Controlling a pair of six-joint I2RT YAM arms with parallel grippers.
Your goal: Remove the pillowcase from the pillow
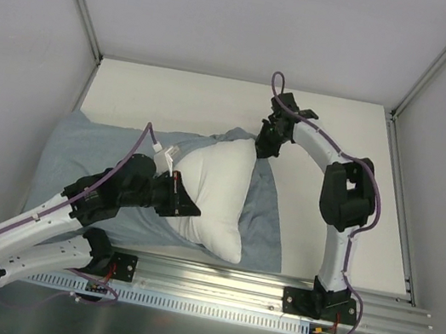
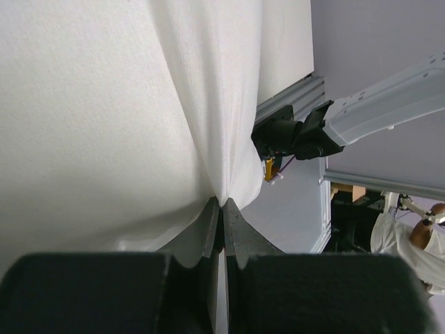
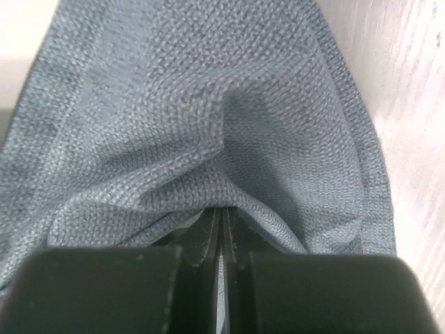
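Two pinches: left gripper (image 2: 222, 209) pillow (image 2: 104, 104), right gripper (image 3: 222, 217) pillowcase (image 3: 208, 104).

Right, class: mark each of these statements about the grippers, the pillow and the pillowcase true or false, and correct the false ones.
1. The left gripper is shut on the pillow. True.
2. The right gripper hangs open over the table. False: it is shut on a fold of the pillowcase.
3. The pillow is fully covered by the pillowcase. False: most of the white pillow is bare, with grey cloth beside and under it.
4. In the top view the pillowcase spreads out to the left of the pillow. True.
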